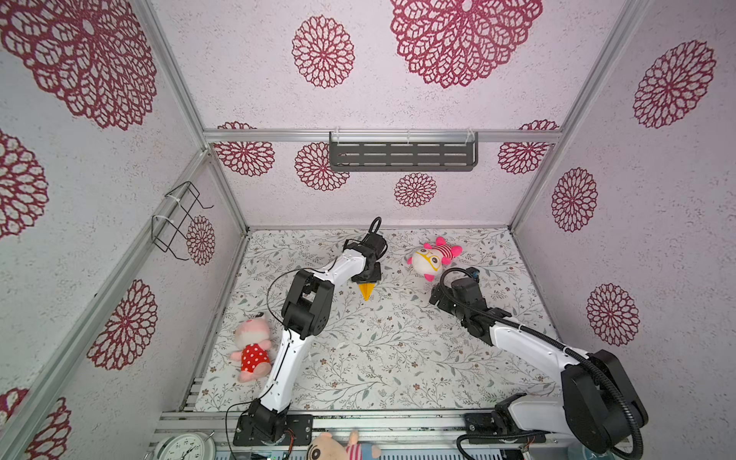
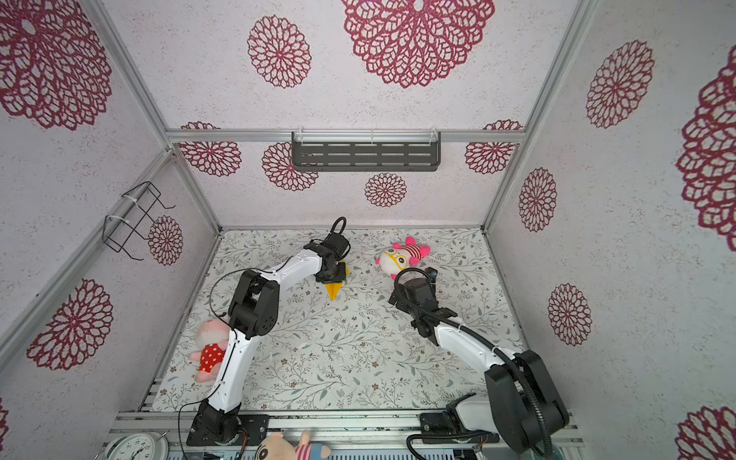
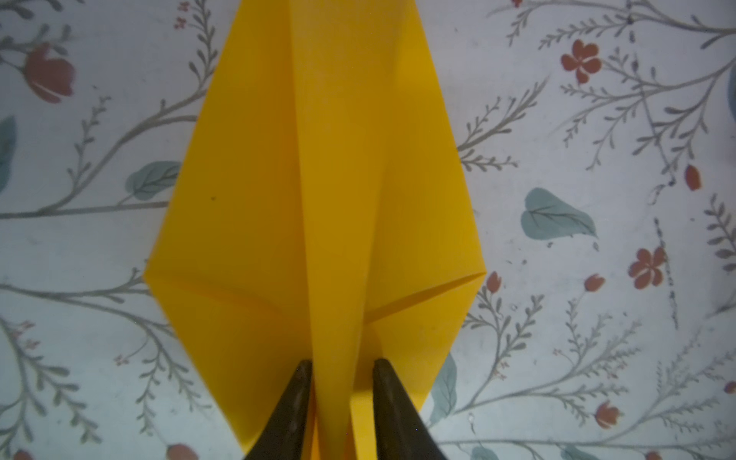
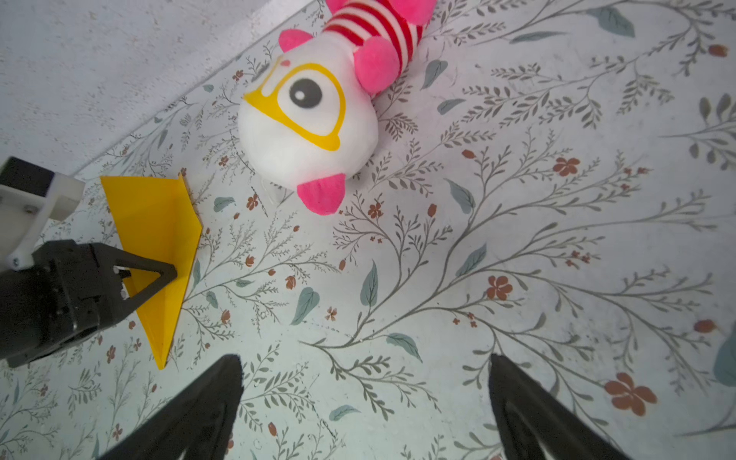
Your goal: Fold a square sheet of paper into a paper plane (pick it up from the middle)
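The square sheet of paper lies folded as a yellow-orange paper plane [image 1: 365,291] [image 2: 333,290] on the floral table, its nose pointing toward the near side. In the left wrist view the paper plane [image 3: 318,179] fills the middle, with a raised centre fold. My left gripper [image 3: 342,364] [image 1: 368,280] stands over its tail, jaws apart on either side of that fold, not pinching it. From the right wrist view the paper plane [image 4: 159,239] rests flat under the left gripper [image 4: 167,275]. My right gripper [image 4: 364,362] [image 1: 436,296] hovers wide open to the right, holding nothing.
A pink-and-white plush toy [image 1: 432,259] [image 4: 314,111] lies at the back right, close to the right gripper. A pig plush in a red dress [image 1: 253,350] lies beside the left arm. A dark shelf [image 1: 402,155] hangs on the back wall, a wire rack [image 1: 179,219] on the left wall.
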